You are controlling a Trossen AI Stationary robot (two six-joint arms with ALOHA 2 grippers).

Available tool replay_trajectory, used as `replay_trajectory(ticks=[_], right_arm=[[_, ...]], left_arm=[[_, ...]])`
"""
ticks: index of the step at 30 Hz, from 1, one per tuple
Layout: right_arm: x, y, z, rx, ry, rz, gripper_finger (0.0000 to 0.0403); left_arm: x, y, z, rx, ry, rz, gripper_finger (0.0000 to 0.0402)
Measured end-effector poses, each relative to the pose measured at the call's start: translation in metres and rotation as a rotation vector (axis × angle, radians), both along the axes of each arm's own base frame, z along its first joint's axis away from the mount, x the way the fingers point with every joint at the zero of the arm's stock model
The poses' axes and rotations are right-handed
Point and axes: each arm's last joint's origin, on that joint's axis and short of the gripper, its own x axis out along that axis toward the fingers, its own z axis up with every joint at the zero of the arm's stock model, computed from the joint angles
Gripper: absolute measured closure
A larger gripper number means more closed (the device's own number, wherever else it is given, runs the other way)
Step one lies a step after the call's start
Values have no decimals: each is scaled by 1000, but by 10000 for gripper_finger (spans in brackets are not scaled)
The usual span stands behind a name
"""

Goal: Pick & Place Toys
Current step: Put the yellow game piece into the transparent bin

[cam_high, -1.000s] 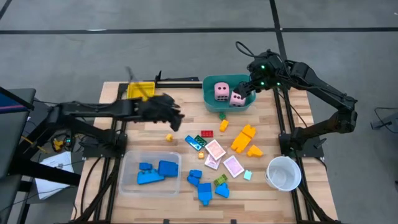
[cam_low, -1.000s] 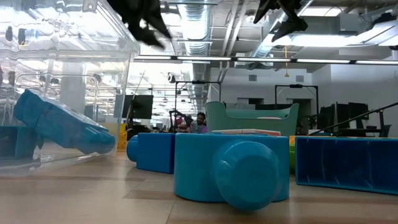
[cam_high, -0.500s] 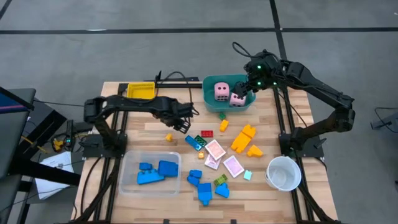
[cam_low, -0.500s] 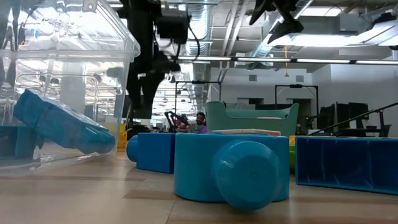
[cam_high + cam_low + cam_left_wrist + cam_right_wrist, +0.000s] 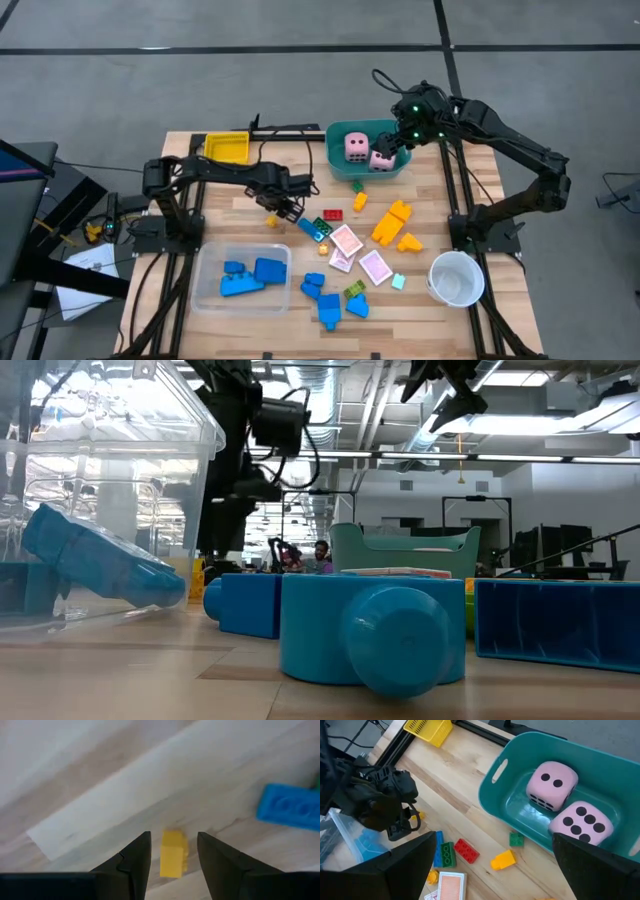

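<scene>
A small yellow block (image 5: 173,854) lies on the wooden table (image 5: 250,235), below the parted fingers (image 5: 136,857) of the left gripper (image 5: 287,204), which is coming down over it. In the high view that block (image 5: 271,221) sits near the table's middle, left of the main scatter, with the left arm stretched across from the table's left edge above it.

Just beside it, to the right, lie a blue flat brick (image 5: 313,229), a green one and a red brick (image 5: 332,214), then pink-white cards (image 5: 347,241) and three yellow-orange blocks (image 5: 392,222). Nearer the front edge is a cluster of blue blocks (image 5: 325,296) with a green piece among them. More blue blocks (image 5: 254,275) lie inside the clear tray (image 5: 205,290) at the front left.

Two pink dice (image 5: 552,784) with dark dots rest side by side in the teal tub (image 5: 337,165) at the back. The right gripper (image 5: 399,141) hangs over the tub's right side, its fingers (image 5: 405,865) wide apart and empty.

A yellow tray (image 5: 227,147) stands at the back left and a white cup (image 5: 458,277) at the front right.
</scene>
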Motion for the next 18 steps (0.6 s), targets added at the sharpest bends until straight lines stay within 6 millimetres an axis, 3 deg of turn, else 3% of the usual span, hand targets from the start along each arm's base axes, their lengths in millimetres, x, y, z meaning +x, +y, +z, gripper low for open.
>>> replay_trajectory(ticks=[7,18], right_arm=[[0,0,0,0,0,0,17],[0,0,0,0,0,0,17]], left_arm=[[-13,-9,-26,-82,21,-7,249],[-18,-18,-36,-106,18,-24,249]])
